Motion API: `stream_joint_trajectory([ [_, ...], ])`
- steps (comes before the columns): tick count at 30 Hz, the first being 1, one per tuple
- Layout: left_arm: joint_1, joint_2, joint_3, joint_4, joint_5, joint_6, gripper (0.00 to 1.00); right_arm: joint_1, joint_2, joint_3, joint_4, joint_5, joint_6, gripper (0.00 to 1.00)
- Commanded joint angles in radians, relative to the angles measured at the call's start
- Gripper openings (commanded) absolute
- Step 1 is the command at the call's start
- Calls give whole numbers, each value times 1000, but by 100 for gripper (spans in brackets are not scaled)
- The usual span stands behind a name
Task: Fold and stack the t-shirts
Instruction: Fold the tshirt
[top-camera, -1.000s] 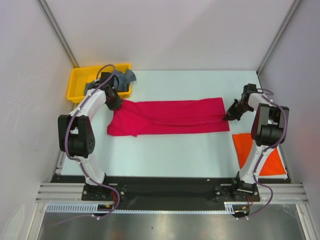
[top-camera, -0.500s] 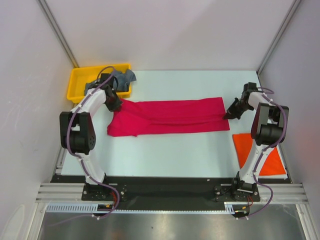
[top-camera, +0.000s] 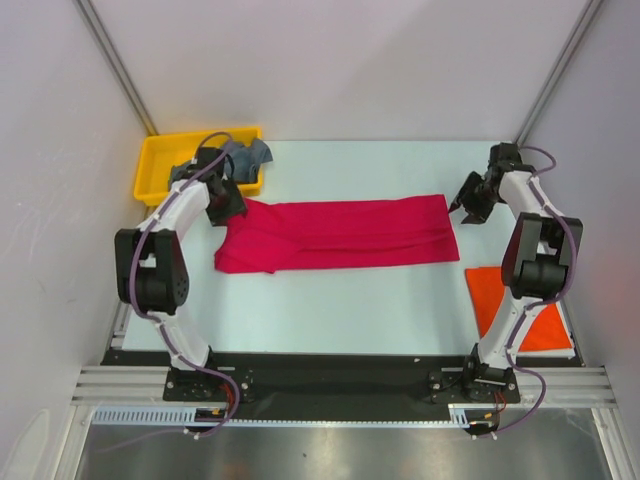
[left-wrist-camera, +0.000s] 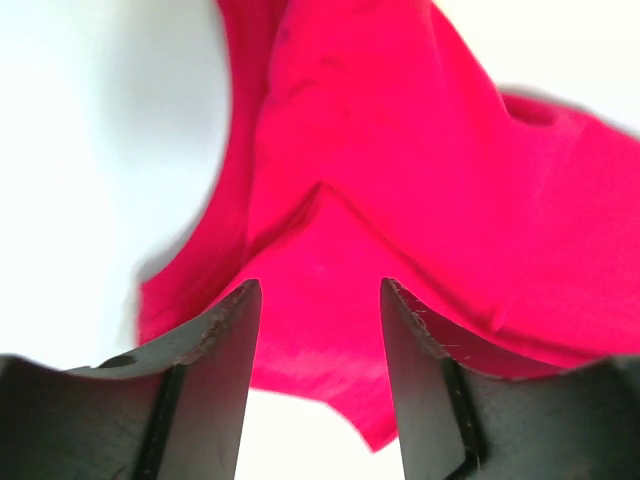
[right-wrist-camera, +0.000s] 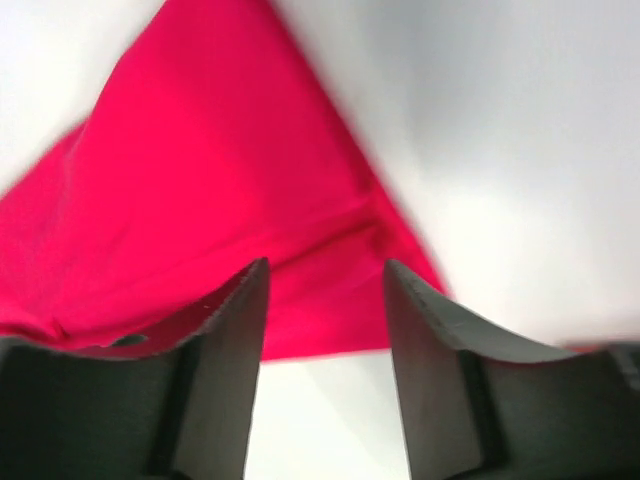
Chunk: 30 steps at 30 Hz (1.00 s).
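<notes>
Both just let go. The left gripper (top-camera: 226, 205) and right gripper (top-camera: 468, 207) are now spread and empty, the right one backed off the hem. The crimson t-shirt (top-camera: 340, 232) lies mid-table as a long folded band. Lengthwise fold looks done; crosswise fold likely next.

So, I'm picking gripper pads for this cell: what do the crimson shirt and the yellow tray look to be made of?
Crimson shirt: soft matte cloth, likely a cotton knit; it lies in limp folds and creases. Yellow tray: probably rigid plastic, smooth, evenly coloured; its straight rim and walls hold their shape.
</notes>
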Motion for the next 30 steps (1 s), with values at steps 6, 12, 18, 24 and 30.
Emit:
stream_joint_trajectory([
  [6,8,-404,-278,105,163,93,58,393,-110,-100,148,-87,14,55],
  [12,6,-454,-415,140,295,90,49,649,-46,-90,310,-20,138,32],
  [18,5,-483,-427,128,364,113,41,785,15,-111,400,35,192,24],
  [24,5,-477,-453,114,386,127,42,872,66,-107,454,27,230,18],
  [30,5,-492,-466,118,398,104,42,914,129,-84,492,55,264,10],
])
